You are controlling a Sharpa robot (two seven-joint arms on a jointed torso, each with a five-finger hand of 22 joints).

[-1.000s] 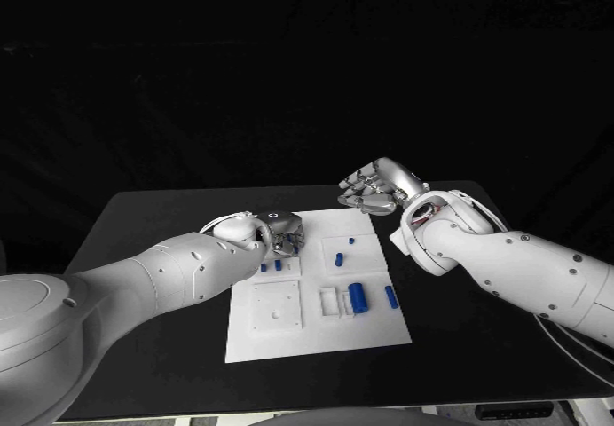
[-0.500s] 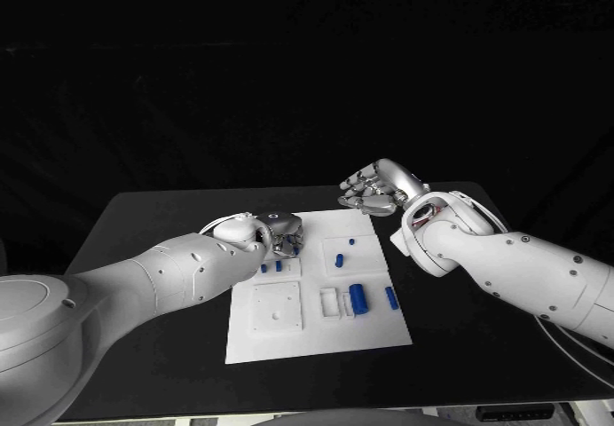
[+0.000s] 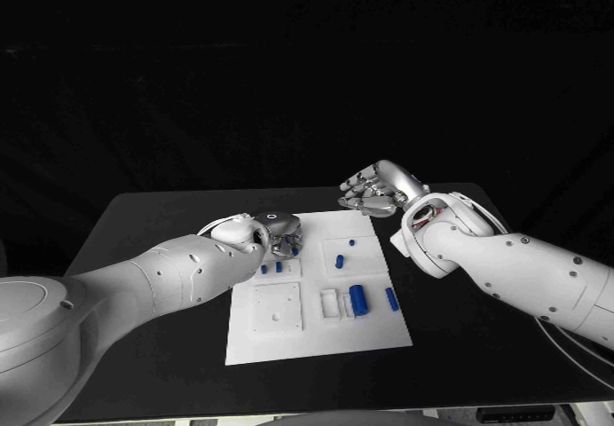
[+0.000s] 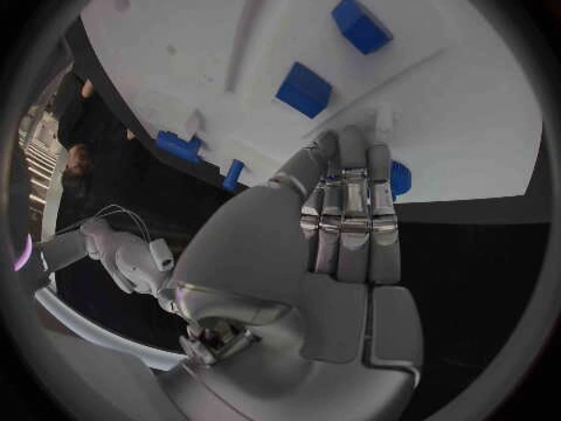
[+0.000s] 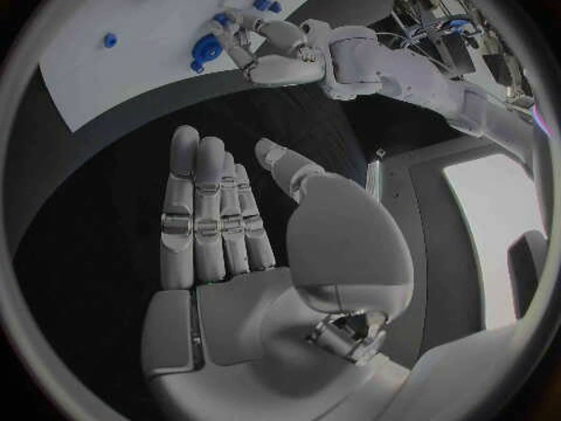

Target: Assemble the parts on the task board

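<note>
The white task board (image 3: pixel 320 330) lies in the middle of the black table. My left hand (image 3: pixel 272 232) is low over its far left corner, fingers pointing down, and holds a small round blue part (image 3: pixel 293 249) at its fingertips; the same part (image 4: pixel 401 178) peeks out beside the fingers (image 4: pixel 351 206). Two small blue parts (image 3: pixel 270 266) stand just below the hand. More blue parts sit at the board's middle (image 3: pixel 339 260) and right side (image 3: pixel 358 296). My right hand (image 3: pixel 378 188) hangs raised past the board's far right corner, fingers (image 5: pixel 205 206) stretched out and holding nothing.
A white square plate (image 3: pixel 275 309) and a white slotted block (image 3: pixel 330 302) sit on the board's near half. Bare black table runs along both sides of the board. My right forearm (image 3: pixel 512 266) crosses above the table's right side.
The left hand has shifted slightly and the round blue part now shows at its fingertips. The right hand has stayed in place.
</note>
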